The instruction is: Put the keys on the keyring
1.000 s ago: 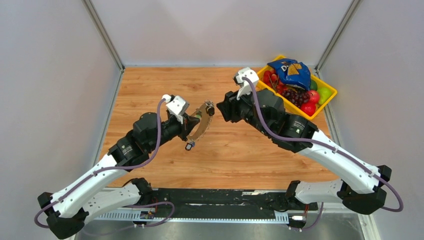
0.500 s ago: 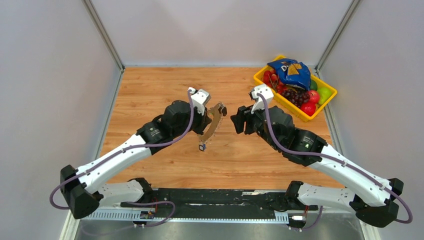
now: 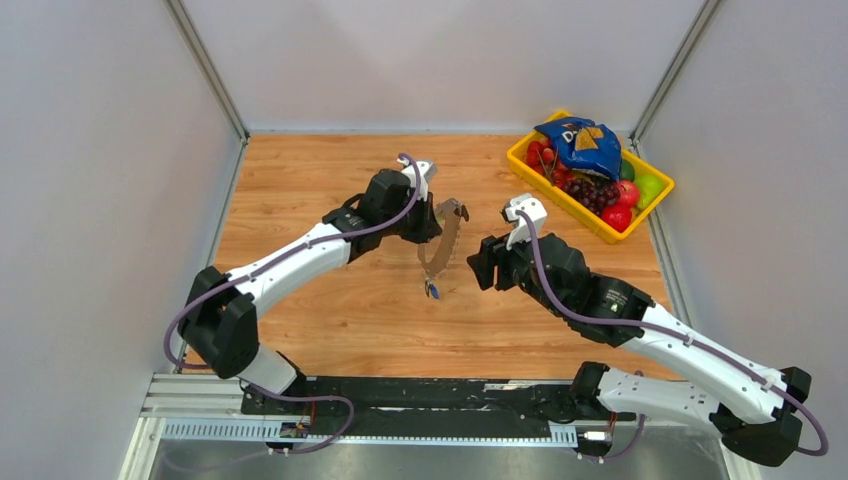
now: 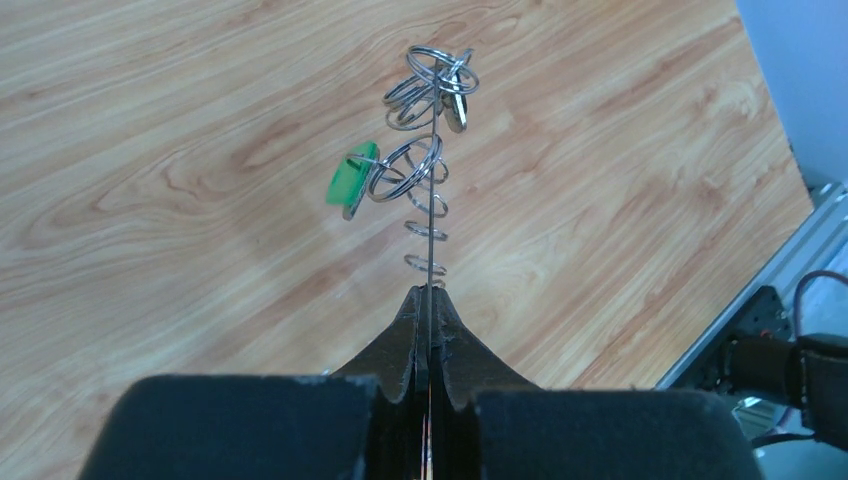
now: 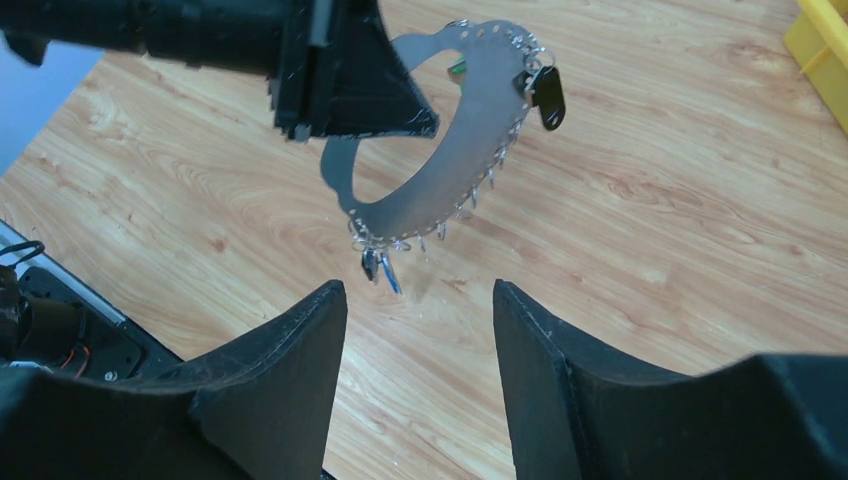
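My left gripper [image 3: 428, 222] is shut on the keyring [image 3: 443, 240], a thin silver hoop with small split rings along its edge, held above the wooden table. In the left wrist view the keyring [image 4: 432, 215] stands edge-on out of the closed jaws, with a green-tagged key [image 4: 348, 178] hanging at its left. In the right wrist view the keyring [image 5: 455, 160] carries a dark-headed key [image 5: 548, 95] near its top and a small dark and blue key [image 5: 380, 266] at its bottom. My right gripper [image 3: 478, 262] is open and empty, just right of the hoop.
A yellow basket [image 3: 655, 196] with fruit and a blue bag [image 3: 580, 143] stands at the back right of the wooden table [image 3: 300, 190]. Grey walls close in the left, back and right sides. A metal rail [image 3: 400, 395] runs along the near edge.
My left arm has carried the keyring rightwards and farther back. My right gripper has drawn back to the right and nearer, staying open.
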